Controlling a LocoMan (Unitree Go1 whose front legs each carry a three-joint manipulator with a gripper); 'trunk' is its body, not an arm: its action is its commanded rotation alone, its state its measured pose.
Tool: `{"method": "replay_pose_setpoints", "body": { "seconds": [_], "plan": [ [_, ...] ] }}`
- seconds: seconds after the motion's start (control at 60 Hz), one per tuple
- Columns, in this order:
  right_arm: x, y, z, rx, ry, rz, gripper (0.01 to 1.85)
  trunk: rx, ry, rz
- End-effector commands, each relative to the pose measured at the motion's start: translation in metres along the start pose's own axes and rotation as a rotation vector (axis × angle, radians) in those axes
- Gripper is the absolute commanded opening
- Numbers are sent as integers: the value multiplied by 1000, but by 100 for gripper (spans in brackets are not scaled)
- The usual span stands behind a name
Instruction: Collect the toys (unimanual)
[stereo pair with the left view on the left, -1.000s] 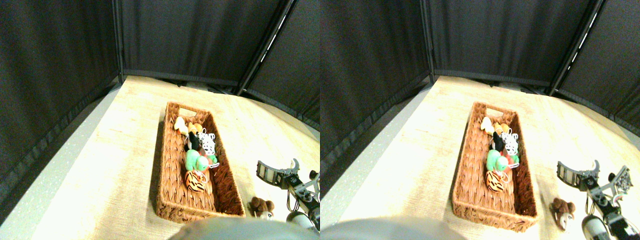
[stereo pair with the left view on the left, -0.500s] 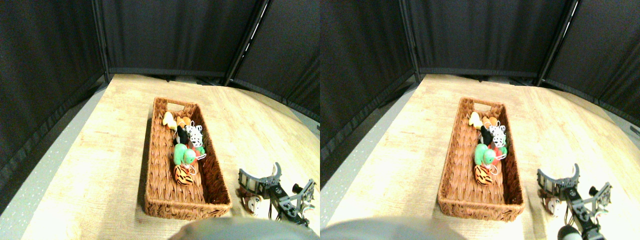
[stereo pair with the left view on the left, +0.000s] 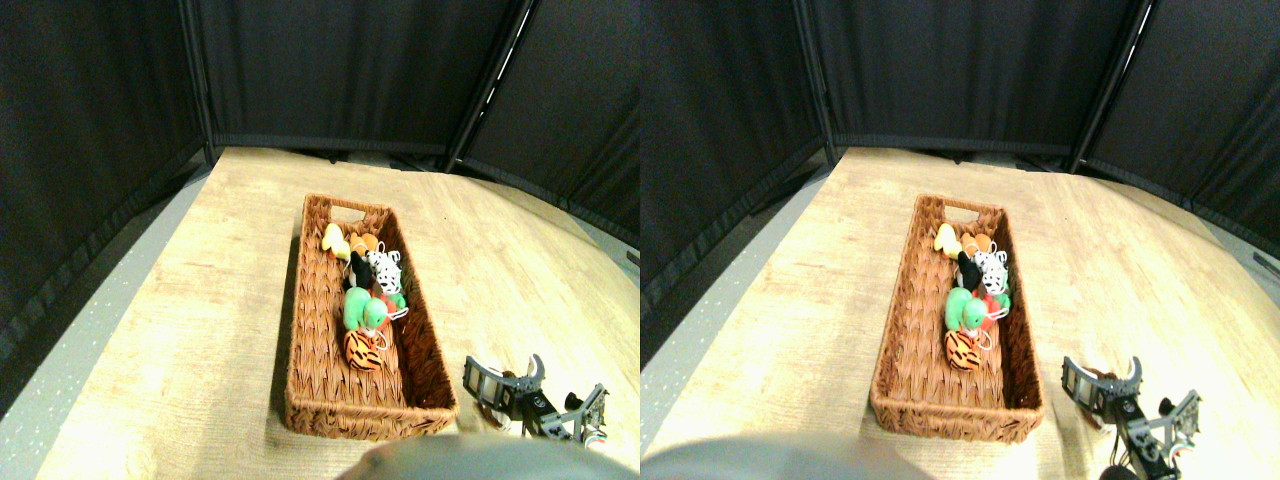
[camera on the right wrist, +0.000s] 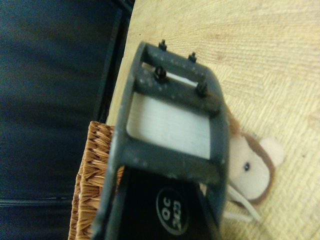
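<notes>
A brown soft toy with a pale face (camera on the right wrist: 252, 167) lies on the wooden table, just right of the long wicker basket (stereo pair with the left view on the left: 298, 310). My right gripper (stereo pair with the left view on the left: 535, 393) is low over this toy with its jaws spread apart, and the toy lies against one jaw. The gripper covers most of the toy in the stereo pair view. Inside the basket lie a yellow toy (stereo pair with the left view on the left: 333, 238), a black-and-white spotted toy (stereo pair with the left view on the left: 386, 268), a green toy (stereo pair with the left view on the left: 356, 308), a red toy (stereo pair with the left view on the left: 387, 300) and an orange-black striped tiger (stereo pair with the left view on the left: 365, 350).
The basket's near right corner (camera on the right wrist: 92, 170) stands close beside the gripper. Black curtain panels (stereo pair with the left view on the left: 350, 70) close off the far and left sides of the light wooden table (stereo pair with the left view on the left: 200, 300). A grey floor strip (stereo pair with the left view on the left: 80, 360) runs along the table's left edge.
The camera has shifted to the right. My right gripper has come down and closer to the basket, from beside the brown toy to over it, still spread. The toys in the basket have not moved.
</notes>
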Motion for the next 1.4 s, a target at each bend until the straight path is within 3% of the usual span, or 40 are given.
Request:
{"method": "replay_pose_setpoints", "body": {
  "seconds": [0.017, 0.267, 0.517, 1.083, 1.133, 1.283, 1.4],
  "plan": [
    [5, -7, 2, 15, -25, -25, 92, -21, -4, -8],
    [9, -13, 12, 21, -68, -57, 101, -9, 3, -10],
    [8, -18, 22, 54, -99, -66, 95, 0, 7, -12],
    [20, -42, 21, 82, -100, -106, 96, -15, 5, 12],
    [22, -45, 22, 89, -105, -107, 91, -13, 6, 13],
    [27, -45, 20, 113, -172, -117, 17, -12, 6, 14],
    [28, -41, 20, 82, -220, -144, 18, -12, 6, 14]
  ]
}}
